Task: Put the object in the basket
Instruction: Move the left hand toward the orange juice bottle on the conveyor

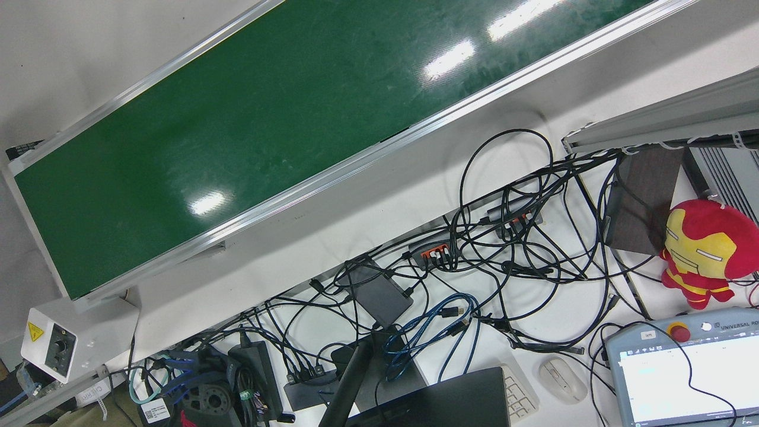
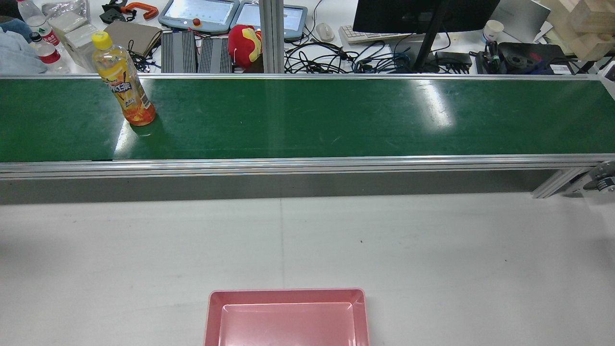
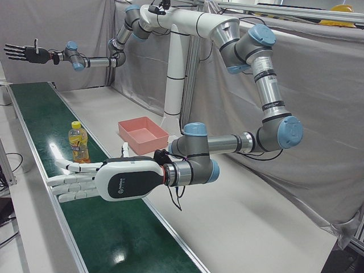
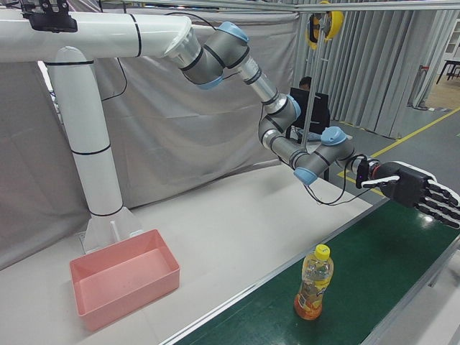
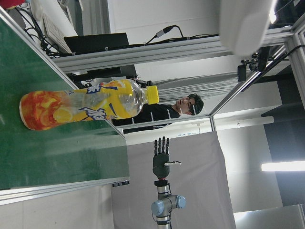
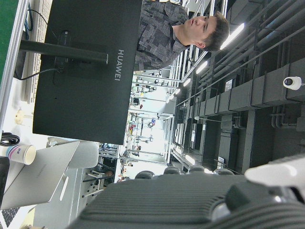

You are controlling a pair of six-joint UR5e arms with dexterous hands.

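An orange drink bottle (image 2: 126, 81) with a yellow cap stands upright on the green conveyor belt (image 2: 307, 120), at its left end. It also shows in the left-front view (image 3: 78, 142), the right-front view (image 4: 314, 282) and the left hand view (image 5: 86, 109). The pink basket (image 2: 288, 295) sits empty on the table near the pedestal (image 3: 142, 132) (image 4: 122, 280). My left hand (image 3: 85, 181) is open, fingers straight, low over the belt a short way from the bottle (image 4: 413, 190). My right hand (image 3: 25, 54) is open and raised far down the belt (image 5: 162, 157).
The white table (image 2: 432, 250) lies between belt and basket. Behind the belt is a desk with cables (image 1: 504, 237), a monitor (image 2: 423, 14), teach pendants and a red plush toy (image 1: 705, 252). A person sits beyond the belt (image 4: 310, 97).
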